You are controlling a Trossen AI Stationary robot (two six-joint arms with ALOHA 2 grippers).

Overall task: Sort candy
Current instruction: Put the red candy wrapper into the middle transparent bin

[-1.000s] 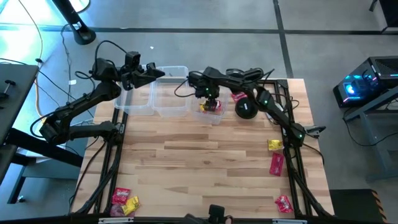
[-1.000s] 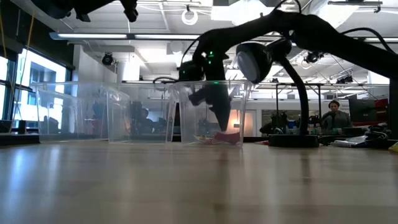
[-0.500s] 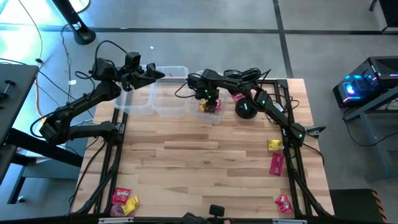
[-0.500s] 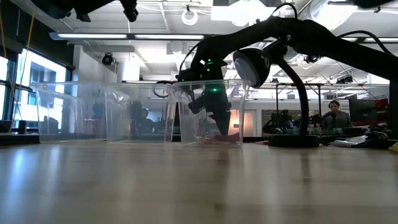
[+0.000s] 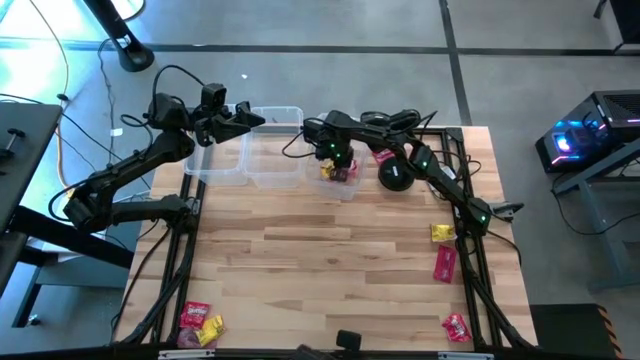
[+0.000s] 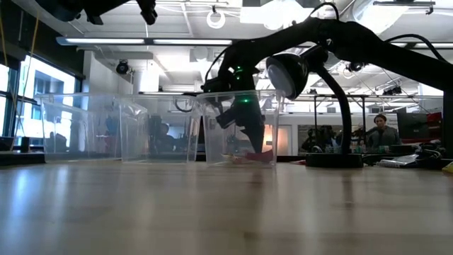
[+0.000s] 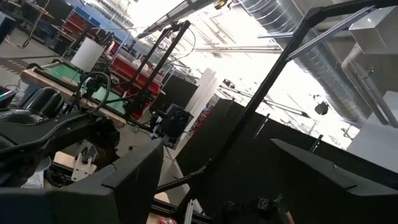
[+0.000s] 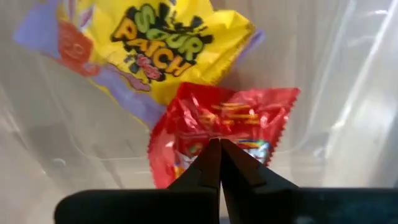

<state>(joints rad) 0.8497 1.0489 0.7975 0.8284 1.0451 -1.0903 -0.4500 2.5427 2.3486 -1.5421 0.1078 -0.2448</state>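
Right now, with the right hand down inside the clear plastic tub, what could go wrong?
1. The right hand is shut just above the shiny red candy packet; whether it grips the wrapper cannot be seen, so lifting might drag the packet out again.
2. The yellow Sour Patch packet lies against the red one and may shift.
3. The arm may knock the clear plastic tub when rising.

**Candy at the edges, tubs along the back**

Looking down on the pale wooden plank table (image 5: 330, 260): three clear plastic tubs (image 5: 275, 160) line up along the far edge, with the round black base of the desk lamp (image 5: 397, 176) just to their right. On the right side lie a small yellow wrapped packet (image 5: 441, 232), a long pink packet (image 5: 445, 263) just beside it, and a red packet (image 5: 456, 326) nearer the front corner. At the front left corner, a red and a yellow packet (image 5: 198, 322) lie together.
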